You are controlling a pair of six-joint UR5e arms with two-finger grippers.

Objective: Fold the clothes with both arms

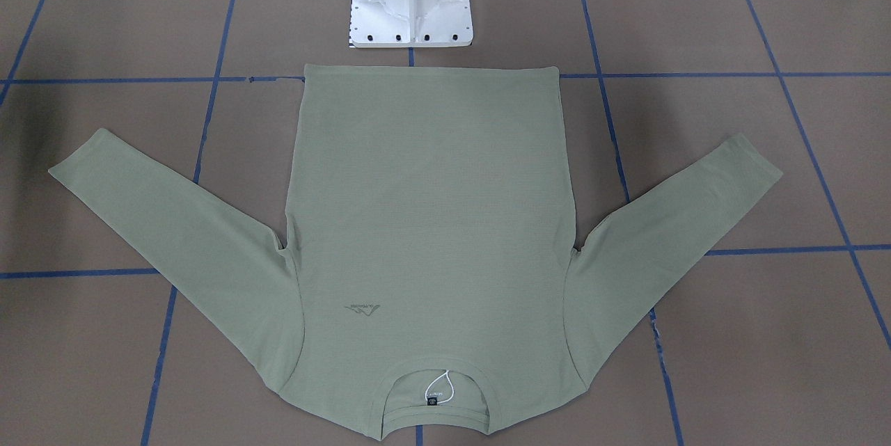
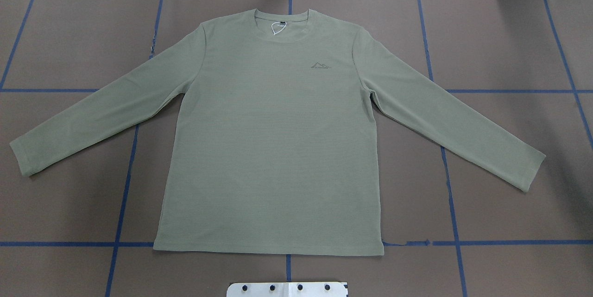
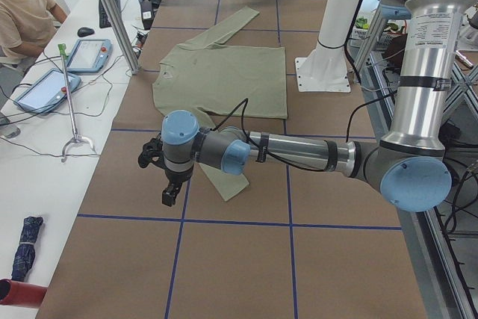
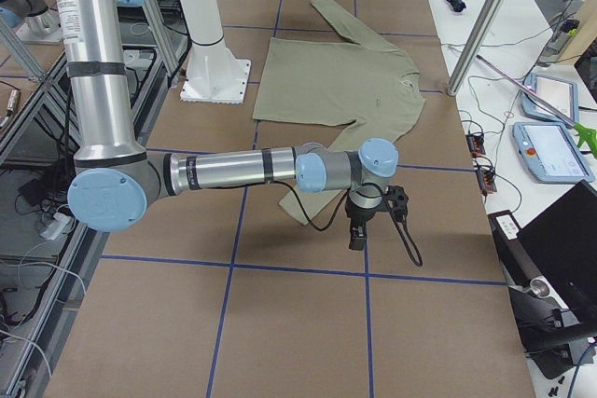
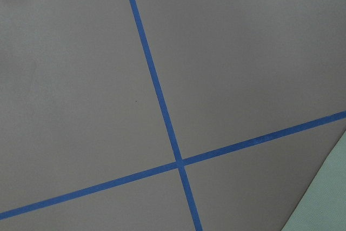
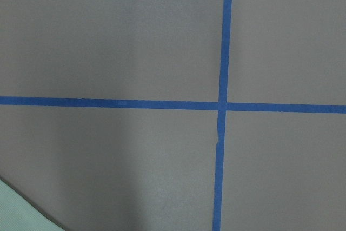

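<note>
the shirt lies flat and face up in the middle of the worktop, sleeves spread, hem toward the white pedestal. the left arm reaches out with its forearm level and the left gripper pointing down over bare paper just beyond the shirt. the right arm and right gripper are posed likewise at the opposite end. i cannot tell whether either pair of jaws is apart or together.

Right arm above table, beside flat shirt.

Brown table with a blue tape grid; alongside, a white bench, tablets, aluminium posts.
</note>
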